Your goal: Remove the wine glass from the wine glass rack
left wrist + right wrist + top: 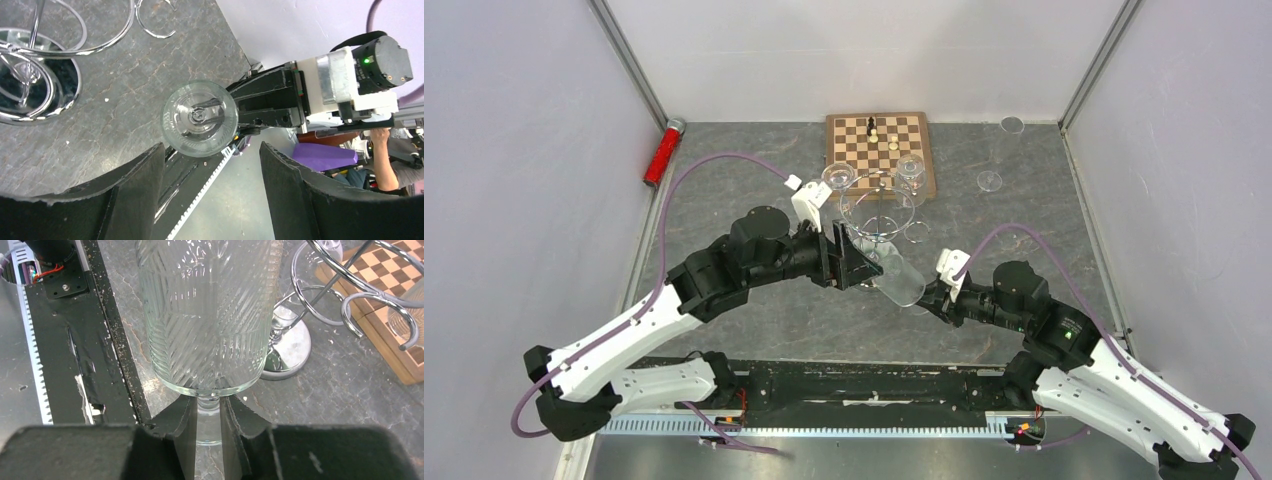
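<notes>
A ribbed clear wine glass point(900, 278) lies tilted in the air on the near side of the chrome wine glass rack point(879, 215), apart from its loops. My right gripper point(208, 410) is shut on the glass's stem point(208, 422), just under the bowl point(207, 315). The left wrist view looks straight into the glass's mouth point(200, 118), with the right gripper point(260, 105) behind it. My left gripper point(212, 160) is open, its fingertips just short of the rim and nothing between them. The rack's loops and mirrored base point(35, 75) are at that view's upper left.
Two more glasses point(838, 178) point(911, 168) hang on the rack's far side. Behind it lies a wooden chessboard point(881, 150) with a few pieces. A red cylinder point(662, 152) lies at the back left, and another clear glass point(989, 181) stands at the back right.
</notes>
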{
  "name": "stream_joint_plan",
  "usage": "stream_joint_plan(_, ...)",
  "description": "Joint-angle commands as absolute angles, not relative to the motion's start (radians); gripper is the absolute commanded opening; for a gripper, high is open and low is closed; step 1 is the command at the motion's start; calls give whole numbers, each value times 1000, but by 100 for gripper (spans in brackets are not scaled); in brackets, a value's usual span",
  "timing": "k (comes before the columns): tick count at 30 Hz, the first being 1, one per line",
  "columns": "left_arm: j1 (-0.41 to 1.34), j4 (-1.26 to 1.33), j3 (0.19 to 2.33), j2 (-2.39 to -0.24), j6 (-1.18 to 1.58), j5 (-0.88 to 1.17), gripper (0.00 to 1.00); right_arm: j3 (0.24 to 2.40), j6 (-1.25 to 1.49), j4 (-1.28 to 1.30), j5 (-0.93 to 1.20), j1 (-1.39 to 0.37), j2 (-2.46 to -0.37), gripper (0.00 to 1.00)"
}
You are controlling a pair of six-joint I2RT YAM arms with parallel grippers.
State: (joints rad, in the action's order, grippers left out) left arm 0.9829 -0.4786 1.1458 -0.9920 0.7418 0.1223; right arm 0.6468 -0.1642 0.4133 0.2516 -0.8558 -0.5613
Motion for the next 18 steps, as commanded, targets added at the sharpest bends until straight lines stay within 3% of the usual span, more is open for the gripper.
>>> stream_joint_plan(1,954,-471,1124,-994,808,199,76,694,-258,297,290,-860,-539,0)
stream_joint_plan(18,876,-414,1037,-1004,848,316,66,744,-287,228,357,-861,-572,0)
